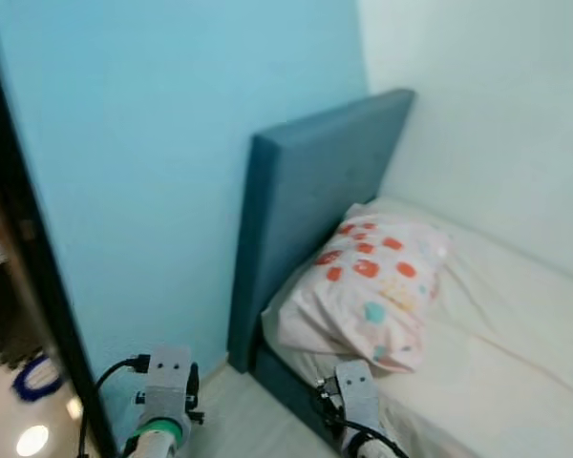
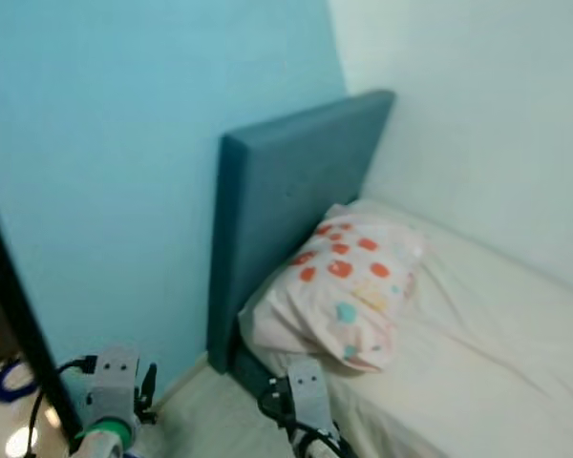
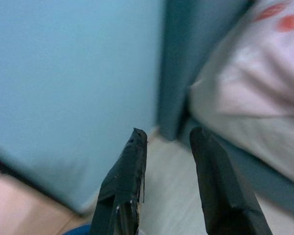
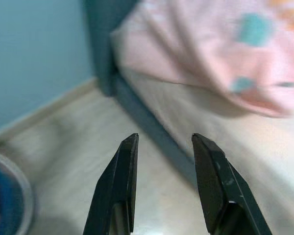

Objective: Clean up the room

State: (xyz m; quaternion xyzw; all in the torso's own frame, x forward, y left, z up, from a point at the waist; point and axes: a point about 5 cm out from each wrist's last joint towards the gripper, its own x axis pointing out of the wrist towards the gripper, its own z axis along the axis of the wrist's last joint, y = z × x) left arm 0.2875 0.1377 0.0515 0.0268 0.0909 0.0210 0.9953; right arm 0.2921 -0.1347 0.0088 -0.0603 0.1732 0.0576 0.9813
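Note:
A pink pillow [image 1: 372, 286] with red and teal spots lies at the head of a bed with a white sheet [image 1: 516, 334], against a teal headboard [image 1: 306, 210]. Both arms hang low at the bottom of the eye views, their wrists showing near the floor. My left gripper [image 3: 169, 139] is open over the pale floor beside the bed frame, with nothing between its fingers. My right gripper [image 4: 164, 139] is open too, over the floor by the bed's side, the pillow [image 4: 225, 44] beyond it.
A light blue wall [image 1: 172, 143] stands left of the headboard, a white wall [image 1: 497, 105] behind the bed. A dark door frame [image 1: 38, 277] runs along the left edge. A blue round object [image 4: 2, 200] sits on the floor at the left.

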